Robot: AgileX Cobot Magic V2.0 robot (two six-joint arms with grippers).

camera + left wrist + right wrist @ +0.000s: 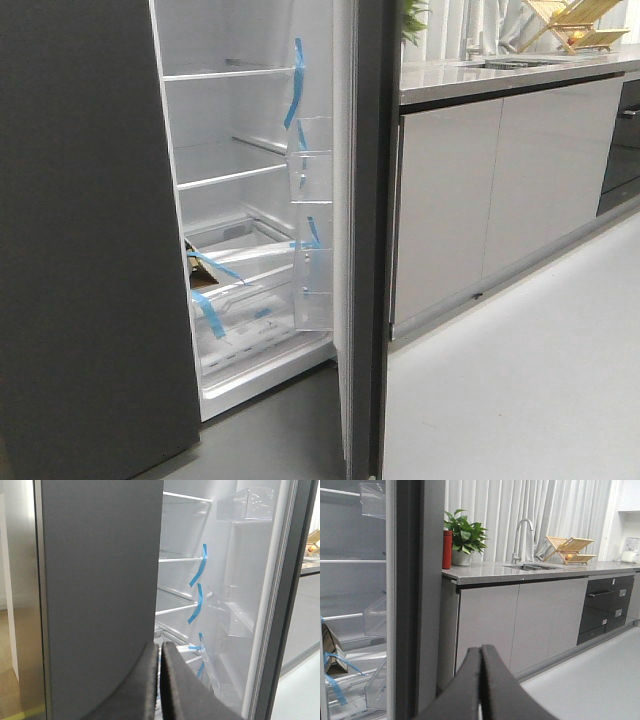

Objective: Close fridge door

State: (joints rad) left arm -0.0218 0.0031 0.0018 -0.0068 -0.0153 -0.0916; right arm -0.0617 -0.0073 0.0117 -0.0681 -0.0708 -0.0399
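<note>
The fridge door point(372, 250) stands open, edge-on to the front view, dark grey outside. Its white lining carries clear bins point(312, 160) and blue tape strips point(293, 90). Neither gripper shows in the front view. In the left wrist view my left gripper point(160, 647) is shut and empty, level with the edge of a dark grey panel point(100, 580), with the open door point(287, 605) off to the side. In the right wrist view my right gripper point(480, 650) is shut and empty, on the outer side of the door point(432, 580), apart from it.
The fridge interior point(230, 200) has white shelves and taped drawers point(240, 300). Glossy pale grey cabinet doors point(500, 190) run under a counter point(520, 570) with a sink tap point(522, 535), a plant point(465, 537) and a wooden dish rack point(570, 550). Pale floor point(520, 380) lies in front.
</note>
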